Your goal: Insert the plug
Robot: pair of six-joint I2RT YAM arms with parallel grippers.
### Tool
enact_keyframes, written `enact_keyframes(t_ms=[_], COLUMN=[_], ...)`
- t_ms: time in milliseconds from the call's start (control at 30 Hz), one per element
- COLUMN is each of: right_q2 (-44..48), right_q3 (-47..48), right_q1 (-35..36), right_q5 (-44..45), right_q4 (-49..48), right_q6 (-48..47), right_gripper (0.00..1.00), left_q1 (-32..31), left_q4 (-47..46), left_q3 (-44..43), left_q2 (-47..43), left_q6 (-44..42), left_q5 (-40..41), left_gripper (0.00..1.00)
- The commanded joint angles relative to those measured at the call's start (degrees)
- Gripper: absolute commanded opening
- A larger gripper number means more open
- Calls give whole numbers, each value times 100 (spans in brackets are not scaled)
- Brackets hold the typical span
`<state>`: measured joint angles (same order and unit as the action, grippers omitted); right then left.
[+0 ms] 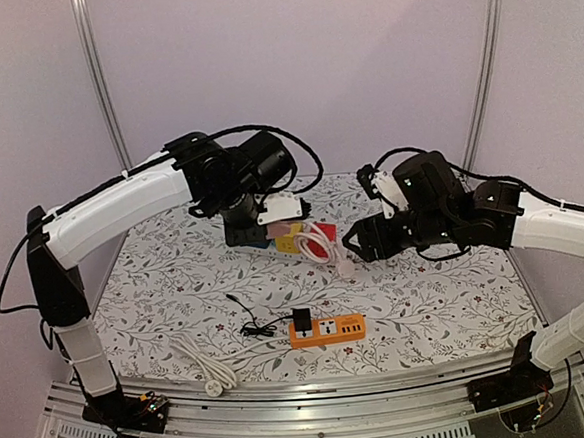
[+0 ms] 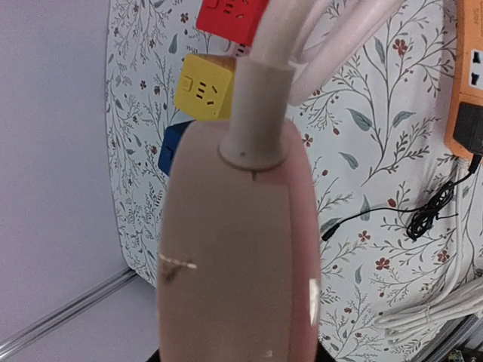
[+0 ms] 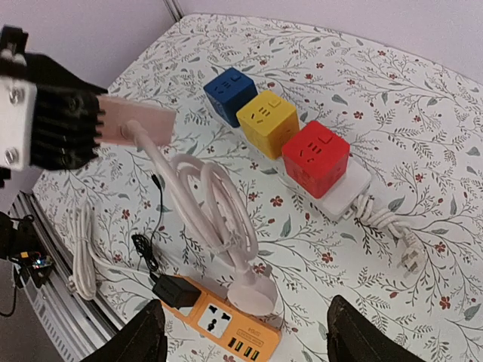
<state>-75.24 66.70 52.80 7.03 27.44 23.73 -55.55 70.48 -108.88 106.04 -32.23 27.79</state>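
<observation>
Two pincers, one load: the left pincer (image 3: 94, 124), at the left edge of the right wrist view, is clamped on the pink casing (image 3: 139, 121); the right pincer (image 3: 245, 328) stands apart at the bottom of that view, holding nothing. From the casing a pink cord (image 3: 204, 196) runs down in loose loops to the round plug (image 3: 253, 296), which hangs low in the middle of the frame, in front of the orange strip (image 3: 226, 332); whether it touches the strip or the bench (image 3: 423, 151) I cannot tell from there; the top view puts it up and to the right of the strip, apart from it.

Several things could go wrong, as I judge it; the plug dangles on a springy cord with nothing gripping it, so it may swing or twist as the right pincer closes, and the jaws could catch cord instead of plug; its pins are not visible, so it may be taken facing the wrong way; the loops could snag on the right pincer or drag across the cubes (image 3: 269, 123) at upper centre; the orange strip lies loose, so a skewed push would likely slide it rather than seat the pins; the black adapter (image 3: 172, 290) at its left end crowds the nearest socket; a hard pull on the cord might tug the casing askew in the left grip.
</observation>
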Motion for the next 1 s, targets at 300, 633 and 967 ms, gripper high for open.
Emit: enact_keyframes(t_ms=[300, 633, 967], right_q2=[-180, -1212, -748], right_q3=[-1532, -964, -1362], right_q1=[912, 893, 492], right_q5=[1384, 1861, 1174], right_q4=[-2458, -2384, -2505], right_q6=[-2014, -2525, -2480], right_gripper=[74, 59, 62], left_q1=[356, 369, 369], left_q4=[317, 254, 162], left_q3=[-142, -81, 42], left_q2=[-176, -283, -347], left_q6=[1180, 1106, 1018], left_q5=[-956, -1043, -1069], left_gripper=[0, 0, 0])
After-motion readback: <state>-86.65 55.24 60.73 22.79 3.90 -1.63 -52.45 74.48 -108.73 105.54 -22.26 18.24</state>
